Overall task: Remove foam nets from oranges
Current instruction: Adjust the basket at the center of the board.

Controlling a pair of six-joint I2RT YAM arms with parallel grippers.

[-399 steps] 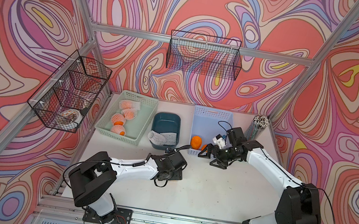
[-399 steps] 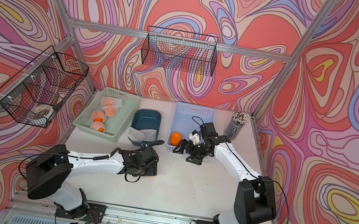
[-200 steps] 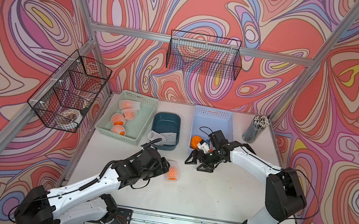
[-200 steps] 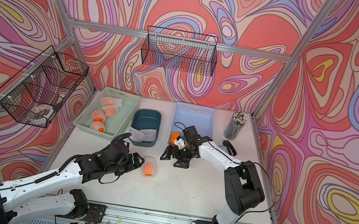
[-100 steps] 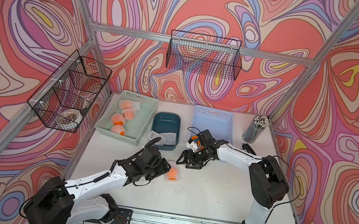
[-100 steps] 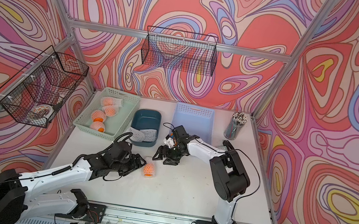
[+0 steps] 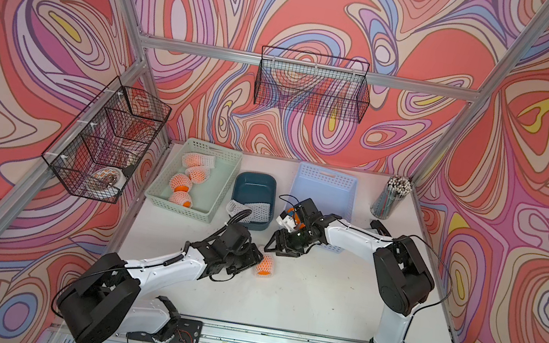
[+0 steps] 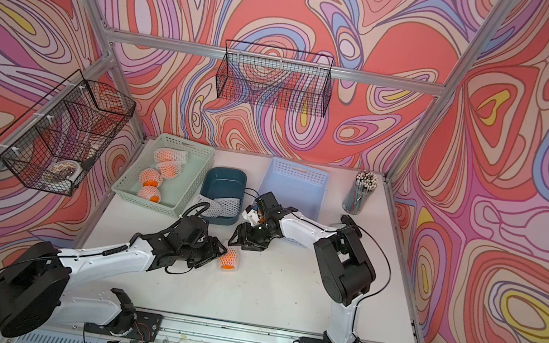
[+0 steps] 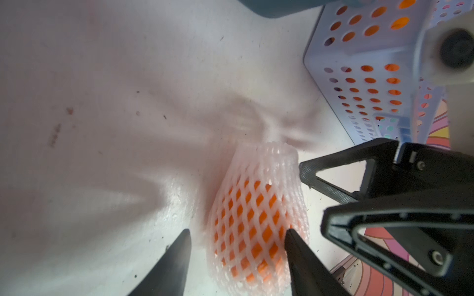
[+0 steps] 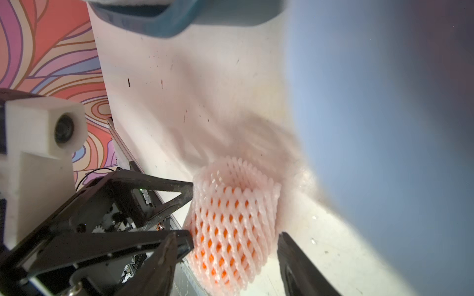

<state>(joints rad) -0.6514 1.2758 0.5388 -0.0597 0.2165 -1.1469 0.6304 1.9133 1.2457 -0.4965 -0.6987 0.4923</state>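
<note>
White diamond-holed foam net (image 9: 266, 159) covers the bright-orange orange (image 9: 254, 249).

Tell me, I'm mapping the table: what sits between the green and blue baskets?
A teal bin with loose nets in it, seen in both top views.

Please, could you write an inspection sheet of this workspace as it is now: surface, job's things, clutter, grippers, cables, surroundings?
Surface: white table, small dark specks.
Job's things: one netted orange lying on the table between the arms; four netted oranges in the green basket; empty nets in the teal tub; orange colour shows through holes of the blue basket.
Clutter: cup of pencils at the far right corner.
Grippers: left gripper and right gripper both open, jaws either side of the netted orange.
Cables: black loop at the left wrist, near the tub; no snag seen.
Surroundings: patterned walls; a wire basket on the back wall, another on the left.
</note>
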